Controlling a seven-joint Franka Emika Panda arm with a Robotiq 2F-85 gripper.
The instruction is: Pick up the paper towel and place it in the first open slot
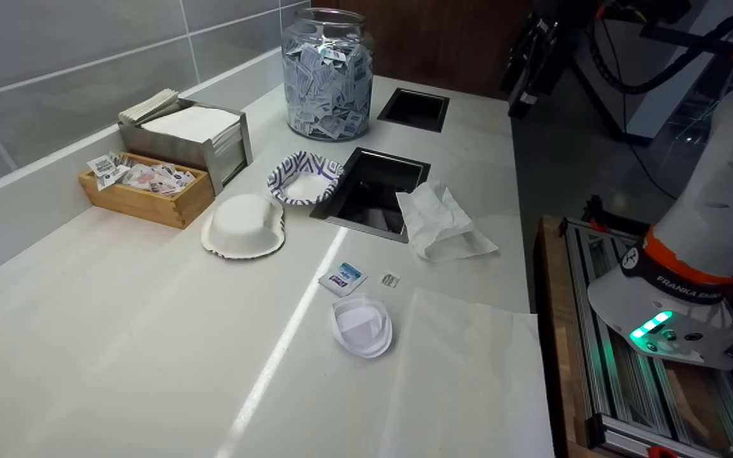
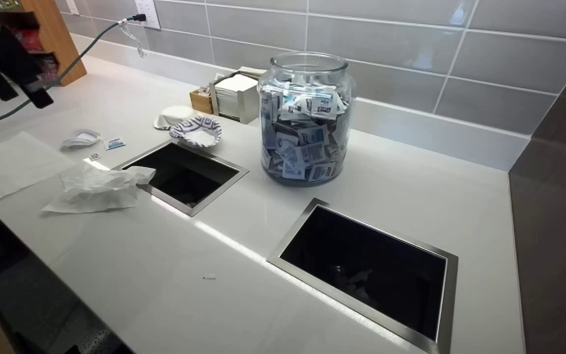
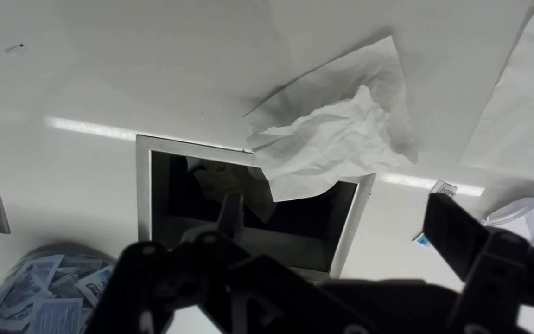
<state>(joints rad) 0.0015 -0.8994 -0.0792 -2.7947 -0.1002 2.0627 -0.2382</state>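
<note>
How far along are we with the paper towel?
Done: no step visibly complete; the paper towel lies mostly on the counter, part overhanging the slot.
In hand: nothing; the claw is open and empty.
Left: grasp the paper towel, lift it and release it, likely into that slot.

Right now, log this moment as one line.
hand: open, empty | paper towel: crumpled, on counter, overlapping slot rim | placement: not done

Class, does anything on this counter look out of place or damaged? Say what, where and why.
Yes. The crumpled paper towel overhangs the edge of a slot, partly over the opening rather than inside. The white bowl lies upside down, one side looking dented, whereas the patterned bowl beside it sits right way up.
</note>
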